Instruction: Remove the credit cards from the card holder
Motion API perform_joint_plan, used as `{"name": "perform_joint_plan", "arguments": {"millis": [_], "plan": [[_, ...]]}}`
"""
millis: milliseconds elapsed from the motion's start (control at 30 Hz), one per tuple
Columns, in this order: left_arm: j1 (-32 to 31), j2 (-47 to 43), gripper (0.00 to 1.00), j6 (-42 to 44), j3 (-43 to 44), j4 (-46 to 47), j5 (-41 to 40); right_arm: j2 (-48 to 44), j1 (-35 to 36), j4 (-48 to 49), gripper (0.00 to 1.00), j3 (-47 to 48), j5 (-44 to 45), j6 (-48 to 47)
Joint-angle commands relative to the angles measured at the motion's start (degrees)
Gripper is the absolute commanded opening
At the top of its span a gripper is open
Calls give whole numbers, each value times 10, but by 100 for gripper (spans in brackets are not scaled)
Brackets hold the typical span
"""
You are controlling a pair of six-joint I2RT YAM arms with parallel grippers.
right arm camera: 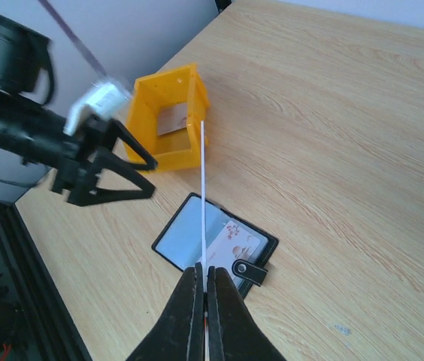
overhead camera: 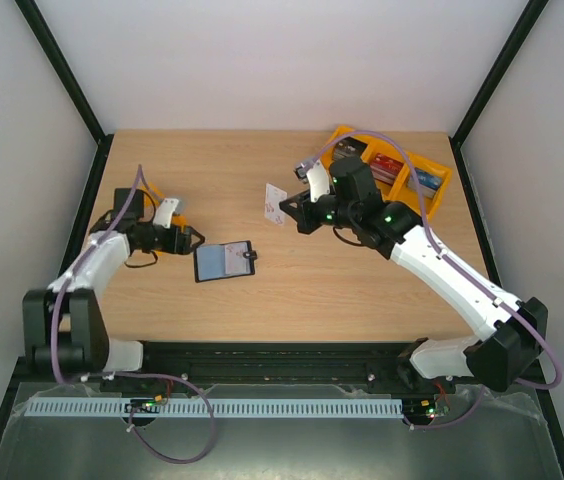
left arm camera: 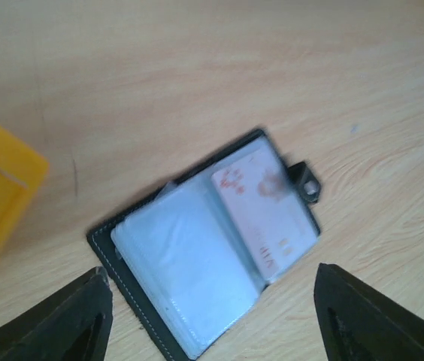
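I recorded the right gripper (right arm camera: 204, 277) clenched on one credit card (overhead camera: 276, 203) held clear of the open card holder (overhead camera: 224, 260), a second credit card (left arm camera: 261, 218) not yet extracted from it, and the left gripper (overhead camera: 193, 239) released just beside it.

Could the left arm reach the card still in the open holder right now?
Probably yes: the left gripper hovers open beside the card holder, the credit card in it lies unobstructed, and the right gripper, pinching another card, is well clear.
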Motion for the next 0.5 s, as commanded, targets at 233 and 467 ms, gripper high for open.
{"name": "perform_joint_plan", "arguments": {"millis": [233, 467], "plan": [[-21, -204, 89, 222, 182, -279, -64, 34, 29, -38, 2, 68, -26, -13], [-93, -277, 90, 377, 340, -263, -231, 34, 74, -14, 2, 89, -78, -7]]}}
